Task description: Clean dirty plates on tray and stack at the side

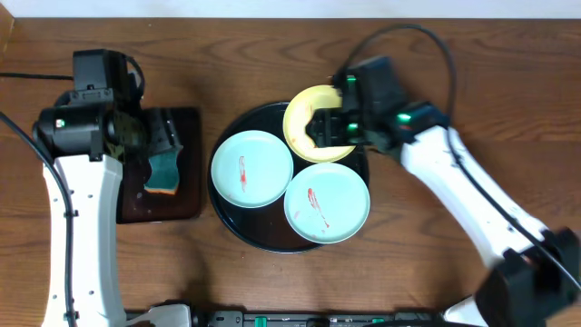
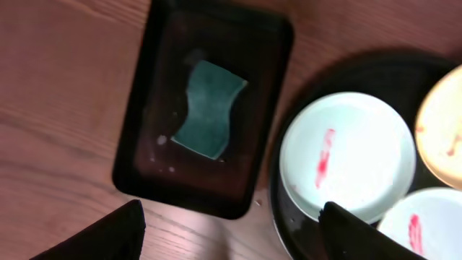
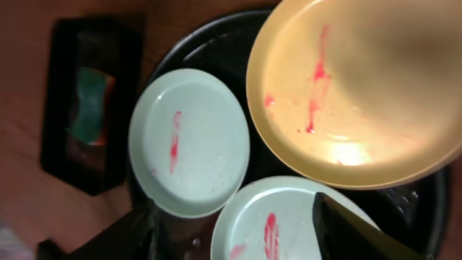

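Observation:
The round black tray (image 1: 234, 225) holds three dirty plates. A mint-blue plate (image 1: 251, 168) with a red streak lies at its left. A second streaked mint-blue plate (image 1: 327, 204) lies at the front right. The pale yellow plate (image 1: 304, 113) sits at the back, overlapping the rim. My right gripper (image 1: 331, 127) hovers over the yellow plate's right part. In the right wrist view it (image 3: 227, 217) is open and empty above the mint-blue plates (image 3: 189, 141), with the sauce-streaked yellow plate (image 3: 361, 87) beyond the fingertips. My left gripper (image 1: 154, 136) is open and empty.
A smaller rectangular black tray (image 1: 186, 204) at the left holds a green sponge (image 1: 165, 171). The left wrist view shows the sponge (image 2: 209, 108) in that tray (image 2: 144, 144), beside the round tray (image 2: 289, 217). Wood-grain tabletop (image 1: 427, 263) surrounds both trays.

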Available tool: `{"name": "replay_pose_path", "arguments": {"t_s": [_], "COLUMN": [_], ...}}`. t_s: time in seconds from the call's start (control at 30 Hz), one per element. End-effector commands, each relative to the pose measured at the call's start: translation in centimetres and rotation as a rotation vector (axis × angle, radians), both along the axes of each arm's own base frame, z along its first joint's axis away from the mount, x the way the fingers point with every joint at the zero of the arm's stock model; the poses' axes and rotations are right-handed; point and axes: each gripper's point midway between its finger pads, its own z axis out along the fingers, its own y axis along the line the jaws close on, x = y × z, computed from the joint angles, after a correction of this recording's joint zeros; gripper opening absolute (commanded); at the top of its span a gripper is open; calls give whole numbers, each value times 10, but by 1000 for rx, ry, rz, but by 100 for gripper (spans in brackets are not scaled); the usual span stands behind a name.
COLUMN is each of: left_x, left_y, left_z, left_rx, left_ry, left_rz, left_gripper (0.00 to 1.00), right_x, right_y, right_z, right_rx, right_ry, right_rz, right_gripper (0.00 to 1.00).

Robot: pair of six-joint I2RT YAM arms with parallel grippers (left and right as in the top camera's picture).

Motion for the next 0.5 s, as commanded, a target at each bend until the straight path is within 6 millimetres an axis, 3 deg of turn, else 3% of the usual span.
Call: {"name": "replay_pose_path", "arguments": {"t_s": [0.0,0.13,0.47], "left_x": [2,3,6], "left_y": [11,11,12], "left_z": [6,4,-8], "left_rx": [29,28,24], "left_ry": [-17,-9,33], "left_rz": [42,44,44], "left_gripper": [78,78,78], "right_x": [4,-6,-20], "right_y": [19,39,63], "right_z": [-20,-56,-111], "right_rx": [-86,-151,-239], "right_ry": [10,65,106], "right_rz": [-19,-23,15], "right_gripper": [54,42,33]}}
